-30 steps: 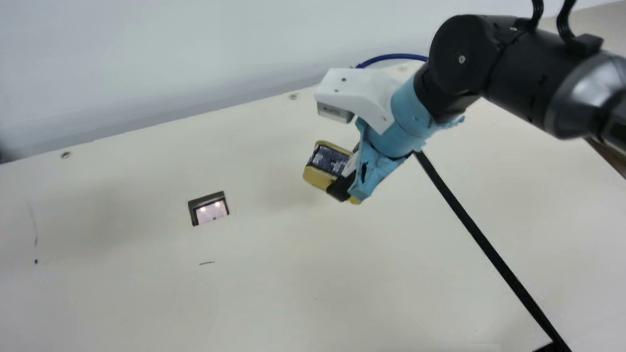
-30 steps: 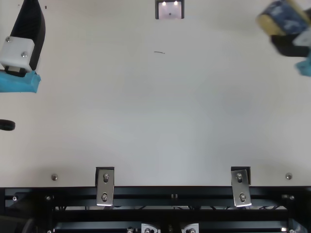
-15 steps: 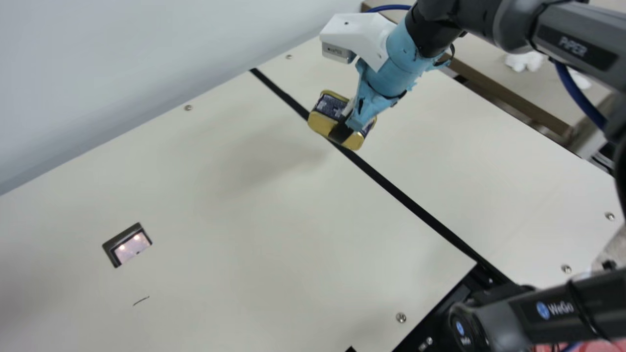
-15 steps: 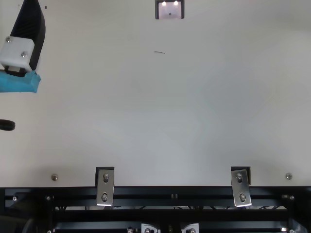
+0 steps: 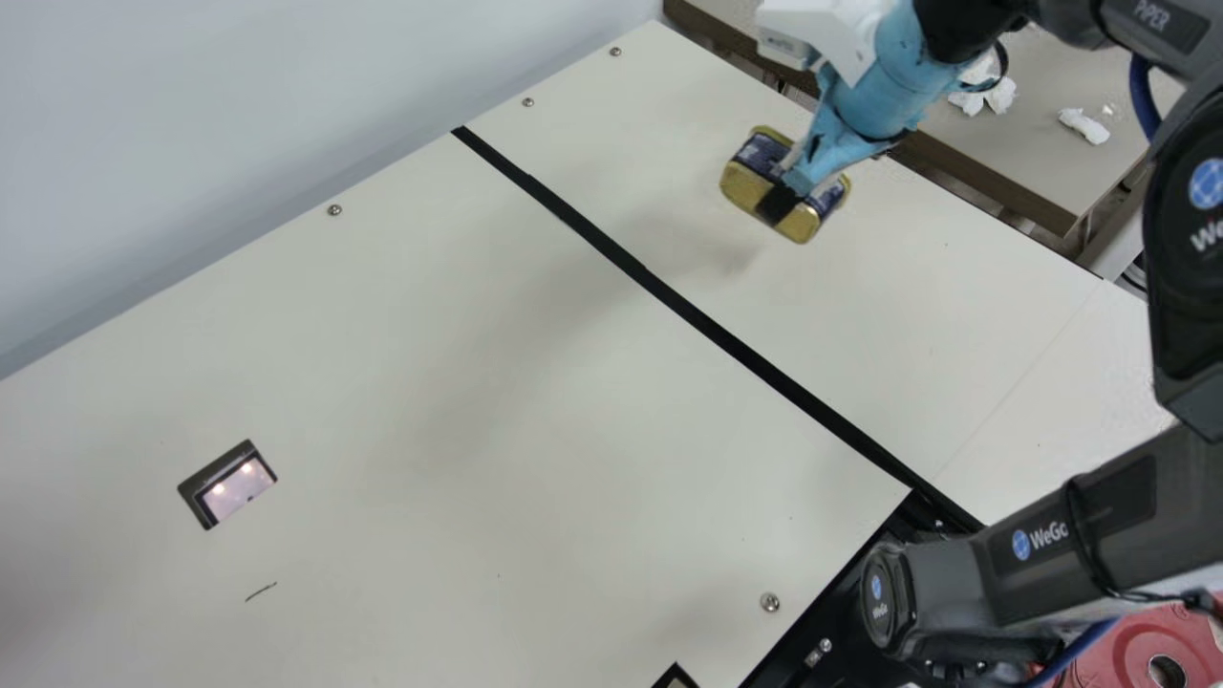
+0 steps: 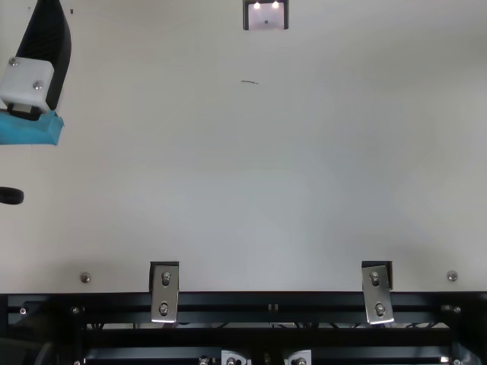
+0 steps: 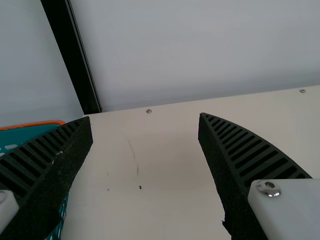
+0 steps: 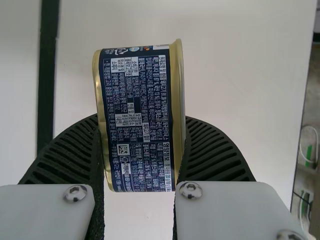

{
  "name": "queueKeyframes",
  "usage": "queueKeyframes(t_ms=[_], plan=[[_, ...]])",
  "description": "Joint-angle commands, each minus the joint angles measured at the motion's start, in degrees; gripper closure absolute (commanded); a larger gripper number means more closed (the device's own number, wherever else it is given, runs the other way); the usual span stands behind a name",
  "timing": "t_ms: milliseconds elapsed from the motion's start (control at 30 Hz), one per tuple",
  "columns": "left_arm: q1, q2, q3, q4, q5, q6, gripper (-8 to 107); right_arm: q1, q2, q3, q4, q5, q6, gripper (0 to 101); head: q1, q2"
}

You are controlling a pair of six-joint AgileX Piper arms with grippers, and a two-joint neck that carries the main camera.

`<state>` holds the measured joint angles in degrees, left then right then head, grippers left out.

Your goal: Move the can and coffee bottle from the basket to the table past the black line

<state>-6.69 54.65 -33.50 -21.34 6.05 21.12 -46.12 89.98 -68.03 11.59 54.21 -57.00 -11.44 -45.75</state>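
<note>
The gold-rimmed can had crossed the black line.
The right hand pinched it above the counter; the left hand was spread.

I find the main view looking down at a slant toward my right, across the black line. The top view looks steeply down, left of that line; both share the rectangular cutout. Right wrist view: downward, past the line, close on the can; the main view shares both. Left wrist view: low across the tabletop, facing the wall.
</note>
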Motion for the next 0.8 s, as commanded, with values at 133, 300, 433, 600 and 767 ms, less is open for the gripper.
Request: queueKeyframes(t_ms=[133, 300, 433, 600, 767], plan=[[0.0, 0.0, 0.0, 0.0, 0.0, 0.0, 9, -2.68, 0.73, 1.62, -4.26, -1.33, -0.19, 101, -0.22, -1.25], [0.0, 0.0, 0.0, 0.0, 0.0, 0.0, 9, -3.95, 1.29, 3.36, -6.53, -1.92, -0.32, 101, -0.22, -1.25], [0.0, 0.0, 0.0, 0.0, 0.0, 0.0, 9, -4.71, 1.58, 4.89, -7.62, -2.62, -0.26, 101, -0.22, -1.25], [0.0, 0.0, 0.0, 0.0, 0.0, 0.0, 9, -5.39, 1.86, 6.53, -7.86, -3.38, -0.08, 101, -0.22, -1.25], [0.0, 0.0, 0.0, 0.0, 0.0, 0.0, 9, -5.92, 1.54, 7.57, -7.04, -3.67, -0.06, 0, -0.22, -1.25]])
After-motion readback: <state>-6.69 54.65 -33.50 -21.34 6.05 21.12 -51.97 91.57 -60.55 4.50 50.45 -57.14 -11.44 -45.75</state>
